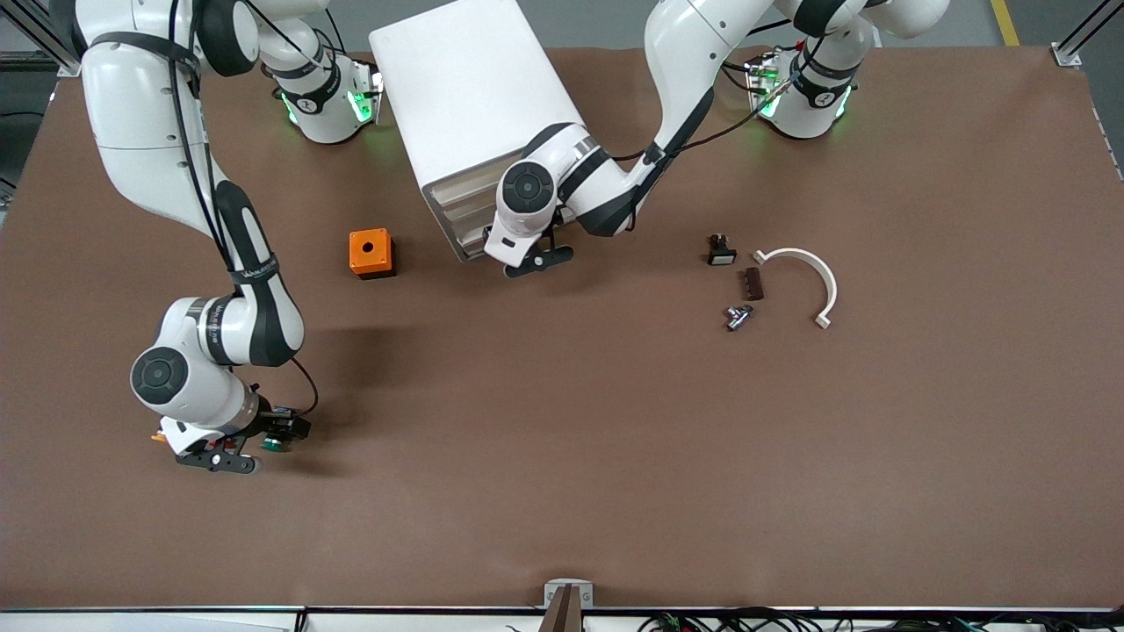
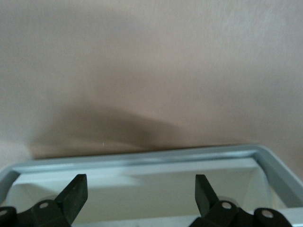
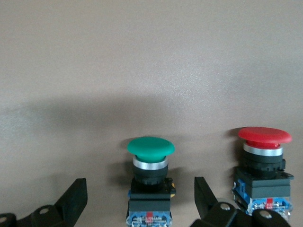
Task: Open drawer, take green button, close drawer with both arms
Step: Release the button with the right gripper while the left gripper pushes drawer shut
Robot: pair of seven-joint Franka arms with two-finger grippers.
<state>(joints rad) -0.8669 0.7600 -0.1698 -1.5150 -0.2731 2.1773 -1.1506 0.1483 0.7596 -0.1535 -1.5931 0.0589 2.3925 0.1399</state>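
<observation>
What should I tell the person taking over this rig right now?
Right gripper: open, fingers either side of the green button lying on the table toward the right arm's end, a red button beside it.
Left gripper: open at the cabinet front, its drawers shut.
Done: button is out on the table.

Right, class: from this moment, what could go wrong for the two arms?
1. The red button lies close beside the green button, so a finger of the open right hand could knock it when closing.
2. The left hand is open at the rim of the drawer; pulling from there, a finger might catch or slip off.
</observation>
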